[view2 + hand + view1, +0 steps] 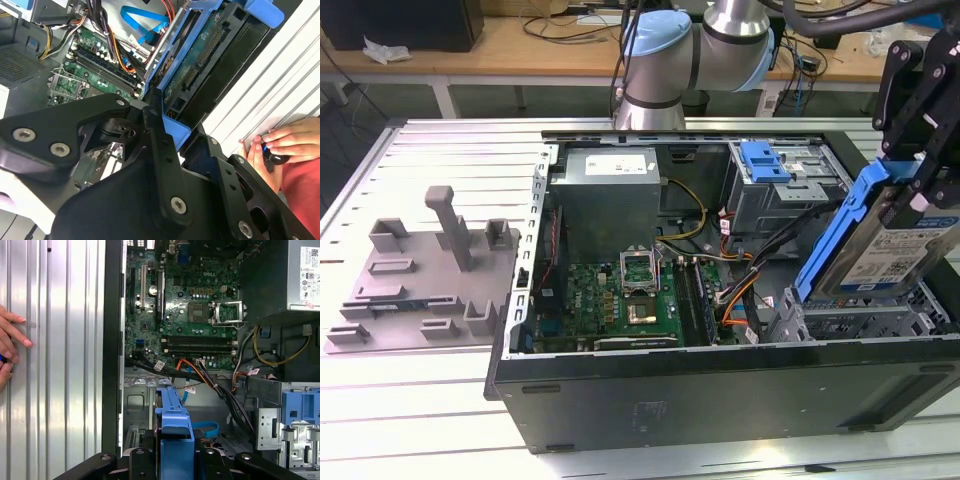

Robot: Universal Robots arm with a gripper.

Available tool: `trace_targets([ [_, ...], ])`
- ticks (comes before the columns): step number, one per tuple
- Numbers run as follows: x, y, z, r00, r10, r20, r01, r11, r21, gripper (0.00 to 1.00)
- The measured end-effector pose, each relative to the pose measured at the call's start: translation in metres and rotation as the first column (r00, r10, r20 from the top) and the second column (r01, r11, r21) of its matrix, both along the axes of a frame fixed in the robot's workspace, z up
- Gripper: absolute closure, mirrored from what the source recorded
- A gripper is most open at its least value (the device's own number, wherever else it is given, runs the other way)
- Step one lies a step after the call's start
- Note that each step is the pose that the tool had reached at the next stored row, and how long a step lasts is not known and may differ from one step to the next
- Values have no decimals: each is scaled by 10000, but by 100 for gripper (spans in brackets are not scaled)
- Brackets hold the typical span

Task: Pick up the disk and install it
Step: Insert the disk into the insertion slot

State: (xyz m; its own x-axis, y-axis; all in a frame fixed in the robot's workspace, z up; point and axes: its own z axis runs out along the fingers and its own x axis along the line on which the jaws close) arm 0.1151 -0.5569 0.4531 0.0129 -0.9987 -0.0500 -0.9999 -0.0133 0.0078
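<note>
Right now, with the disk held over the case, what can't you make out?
- Disk: exterior view, gripper covers its upper end.
- Case floor under the disk: exterior view, hidden by the disk.
- Hand: second wrist view, it mostly covers the small dark thing it grips; first wrist view, cut by the edge.

White printed sticker [310,270] on the power supply box [270,280], white-and-blue printed label [905,262] on the disk [880,240]; wording unreadable
</note>
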Motion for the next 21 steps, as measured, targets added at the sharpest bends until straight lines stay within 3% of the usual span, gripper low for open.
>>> trace_targets([
  [21,8,0,-146,10000,0,0,0,10000,0,63],
])
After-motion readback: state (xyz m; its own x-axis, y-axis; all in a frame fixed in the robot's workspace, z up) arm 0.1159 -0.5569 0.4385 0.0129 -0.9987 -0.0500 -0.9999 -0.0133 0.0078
